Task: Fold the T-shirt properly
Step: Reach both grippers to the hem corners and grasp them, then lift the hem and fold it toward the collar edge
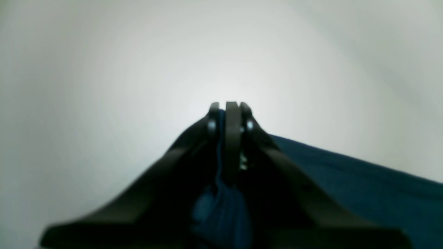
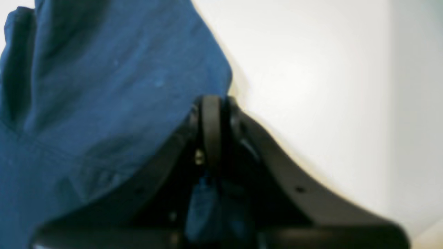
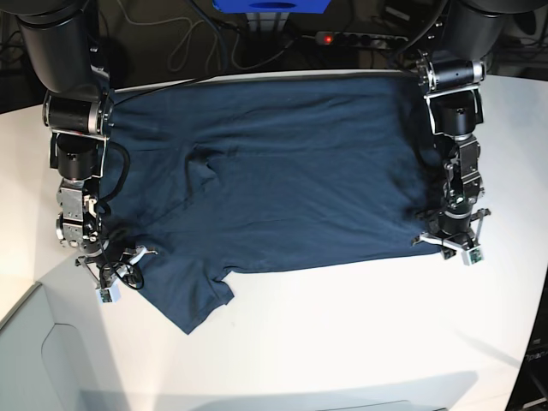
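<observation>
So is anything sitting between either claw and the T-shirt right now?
No. Both claws are shut on the T-shirt itself: the left claw on one near edge, the right claw on the other. Nothing else lies on the white table.

Robotics lab or test bench, not home. Two black robot arms [image 3: 73, 128] [image 3: 458, 111] fixed at far corners of plain white table [image 3: 342, 342]. Loose cables [image 3: 184, 38] trail over dark floor behind table; power strip [image 3: 364, 38] with red light lies there too. Blue box [image 3: 270, 5] at back edge. Bare work surface, no furniture or household things visible.
</observation>
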{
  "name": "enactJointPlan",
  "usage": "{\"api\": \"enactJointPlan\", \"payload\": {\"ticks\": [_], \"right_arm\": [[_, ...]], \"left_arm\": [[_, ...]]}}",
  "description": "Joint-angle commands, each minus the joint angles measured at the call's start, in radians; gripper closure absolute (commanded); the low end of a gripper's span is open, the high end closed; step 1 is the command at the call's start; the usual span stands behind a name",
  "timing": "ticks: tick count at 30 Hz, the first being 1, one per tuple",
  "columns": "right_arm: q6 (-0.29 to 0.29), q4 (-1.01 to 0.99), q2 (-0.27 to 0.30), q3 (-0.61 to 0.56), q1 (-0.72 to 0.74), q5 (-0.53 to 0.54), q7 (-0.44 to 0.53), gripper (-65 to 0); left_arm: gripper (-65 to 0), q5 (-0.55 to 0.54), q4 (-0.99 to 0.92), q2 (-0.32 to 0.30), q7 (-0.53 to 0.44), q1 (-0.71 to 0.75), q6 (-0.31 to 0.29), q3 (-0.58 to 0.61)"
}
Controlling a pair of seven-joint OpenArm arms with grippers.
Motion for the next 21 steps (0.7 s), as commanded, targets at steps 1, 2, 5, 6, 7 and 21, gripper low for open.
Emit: {"api": "enactJointPlan", "payload": {"ticks": [1,2,5,6,7,21], "right_arm": [[-0.001,0.011,0.006,-0.003,0.018,-0.006,-0.015,-0.7],[-0.001,0.018,0.008,-0.003,0.018,-0.006,-0.015,-0.4],[-0.001,0.1,0.003,-0.001,0.012,-0.006,-0.021,-0.1],[-0.001,0.132,0.003,-0.001,-0.002,-0.006,-0.024,-0.1],[-0.001,0.169,0.003,-0.001,-0.011,-0.006,-0.035,-0.1],[-0.001,0.615,0.008,0.005,-0.197,-0.004,-0.191,-0.1]], "left_arm": [[0.0,0.01,-0.002,-0.01,0.058,-0.003,0.011,0.0],[0.0,0.01,-0.002,-0.01,0.058,-0.003,0.011,0.0],[0.0,0.004,0.003,-0.009,0.063,-0.003,0.011,-0.002],[0.0,0.004,0.015,-0.009,0.064,-0.003,0.011,-0.002],[0.0,0.003,0.037,-0.009,0.066,-0.001,0.011,-0.002],[0.0,-0.001,0.408,-0.007,0.17,0.154,0.009,-0.01]]}}
